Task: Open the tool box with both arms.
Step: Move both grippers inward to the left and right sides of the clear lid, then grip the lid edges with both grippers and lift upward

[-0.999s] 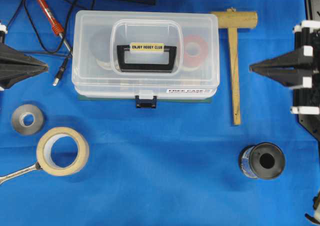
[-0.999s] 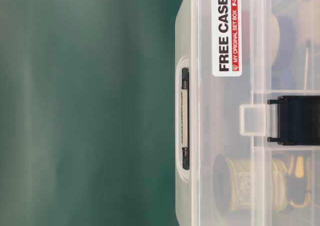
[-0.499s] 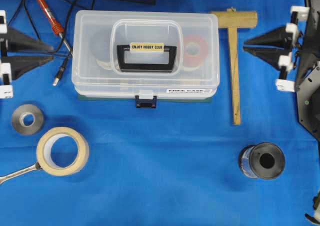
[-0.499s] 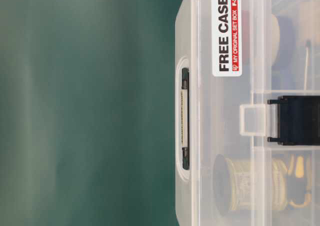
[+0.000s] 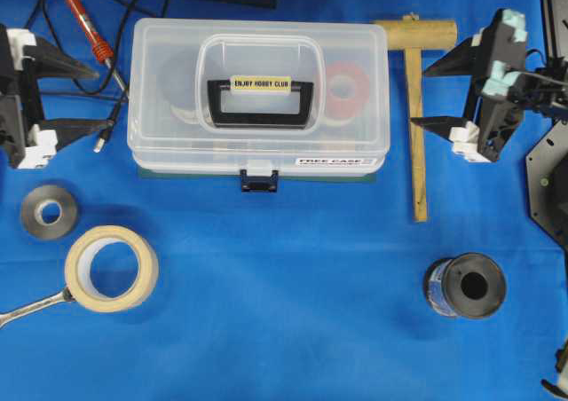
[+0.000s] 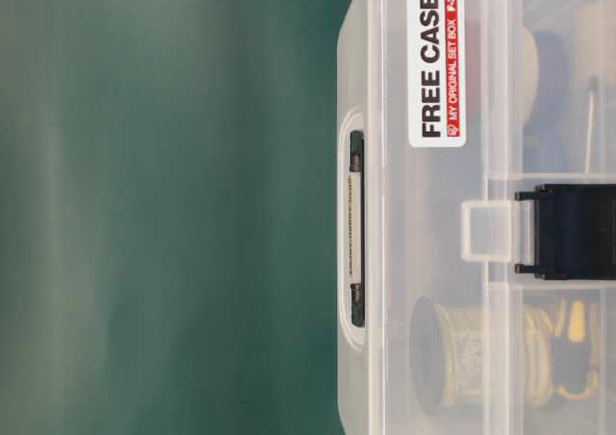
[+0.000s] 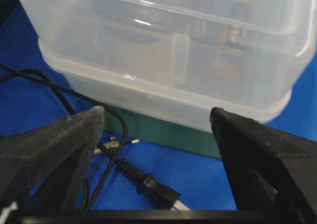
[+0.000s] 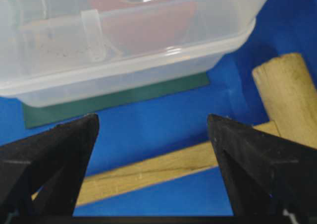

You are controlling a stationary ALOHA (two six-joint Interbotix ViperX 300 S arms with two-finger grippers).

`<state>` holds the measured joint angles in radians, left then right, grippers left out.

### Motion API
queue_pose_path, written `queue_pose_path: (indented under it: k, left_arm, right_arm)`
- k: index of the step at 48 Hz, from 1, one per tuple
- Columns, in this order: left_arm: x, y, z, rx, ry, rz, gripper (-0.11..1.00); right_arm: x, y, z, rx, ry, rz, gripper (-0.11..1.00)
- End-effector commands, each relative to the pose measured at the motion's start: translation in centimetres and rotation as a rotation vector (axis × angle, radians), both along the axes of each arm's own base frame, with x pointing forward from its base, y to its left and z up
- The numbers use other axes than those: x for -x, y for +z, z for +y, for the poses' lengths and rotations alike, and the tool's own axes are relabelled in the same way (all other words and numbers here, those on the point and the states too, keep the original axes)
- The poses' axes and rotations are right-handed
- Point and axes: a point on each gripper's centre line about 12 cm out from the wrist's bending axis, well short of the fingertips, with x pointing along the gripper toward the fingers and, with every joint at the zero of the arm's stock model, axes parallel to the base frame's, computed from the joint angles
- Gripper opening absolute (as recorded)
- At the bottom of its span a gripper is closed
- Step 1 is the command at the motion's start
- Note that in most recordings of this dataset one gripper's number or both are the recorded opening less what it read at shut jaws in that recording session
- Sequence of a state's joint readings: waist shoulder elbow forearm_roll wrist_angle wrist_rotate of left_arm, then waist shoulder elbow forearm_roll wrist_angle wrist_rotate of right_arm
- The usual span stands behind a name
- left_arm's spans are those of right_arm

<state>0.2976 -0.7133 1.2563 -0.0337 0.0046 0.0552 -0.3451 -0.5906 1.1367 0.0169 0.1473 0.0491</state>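
Note:
The tool box [image 5: 169, 139] lies shut at the back centre, a clear case with a black handle [image 5: 216, 99], a dark blue front latch [image 5: 259, 182] and a "FREE CASE" sticker [image 5: 335, 161]. My left gripper [image 5: 99, 98] stands open just left of the box, its fingers pointing at the box's left end without touching it. My right gripper [image 5: 419, 99] is open on the right side, over a wooden mallet's handle. In the left wrist view the gripper [image 7: 156, 112] faces the tool box [image 7: 163, 45]. In the right wrist view the gripper [image 8: 152, 119] faces the tool box [image 8: 124, 45]. The table-level view shows the latch [image 6: 573, 231] closed.
A wooden mallet [image 5: 415, 153] lies between the box and the right gripper. A red-handled iron [image 5: 89, 24] and its black cable plug [image 7: 148, 184] lie by the left gripper. A masking tape roll [image 5: 111, 268], a grey roll [image 5: 49, 210], a wrench [image 5: 31, 305] and a black spool [image 5: 466, 286] sit nearer the front.
Both grippers went from shut to wide open. Each has also shifted towards the back of the table and turned; the right one has come closer to the box.

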Motion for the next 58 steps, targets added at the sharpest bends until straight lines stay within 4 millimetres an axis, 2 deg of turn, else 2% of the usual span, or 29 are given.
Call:
queue_pose_path:
  k: [1, 27, 51, 58]
  left_arm:
    - [-0.8, 0.4, 0.3, -0.007, 0.006, -0.028, 0.90]
    - [-3.1, 0.7, 1.1, -0.037, 0.007, -0.102, 0.90]
    - [-3.5, 1.1, 1.3, -0.048, 0.005, -0.115, 0.90]
    - [-3.5, 1.6, 1.3, -0.056, 0.005, -0.135, 0.90]
  right_arm:
    - [-1.0, 0.9, -0.5, 0.015, -0.004, -0.040, 0.87]
    - [-3.7, 1.2, -1.1, 0.039, 0.007, -0.105, 0.87]
    - [-4.3, 2.1, -1.3, 0.048, 0.008, -0.133, 0.87]
    - [-4.5, 3.0, -1.3, 0.056, 0.008, -0.154, 0.87]
